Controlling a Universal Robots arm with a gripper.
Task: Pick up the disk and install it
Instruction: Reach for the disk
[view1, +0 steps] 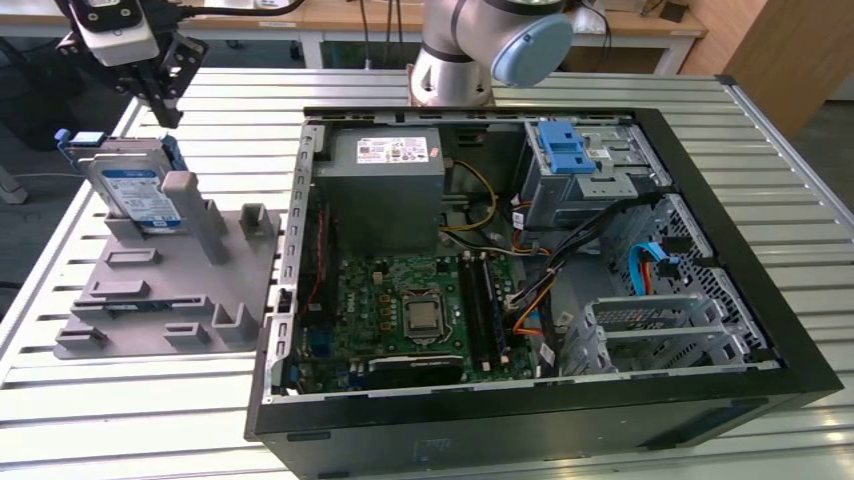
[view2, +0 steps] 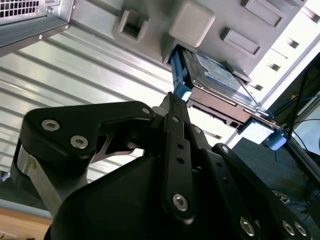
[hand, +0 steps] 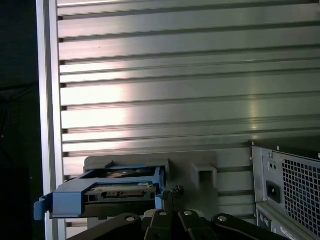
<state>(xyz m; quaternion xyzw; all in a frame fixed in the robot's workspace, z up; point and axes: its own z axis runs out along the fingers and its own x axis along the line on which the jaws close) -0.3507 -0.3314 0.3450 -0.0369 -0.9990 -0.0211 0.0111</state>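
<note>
The pincer (view1: 166, 112), fingers drawn together and gripping nothing, is hovering just above the disk (view1: 136, 190), which is standing on edge in a grey holder (view1: 147, 300) on the bench (view1: 160, 410), at the exterior view's left of the open computer case (view1: 534, 432)

Metal disk (view1: 139, 195), blue plastic bracket (hand: 75, 194)

2 wrist views, seemingly near disk (hand: 107, 192)

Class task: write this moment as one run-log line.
claw: shut, empty, near disk, apart | disk: upright in grey holder, outside computer case | install: not yet done
</note>
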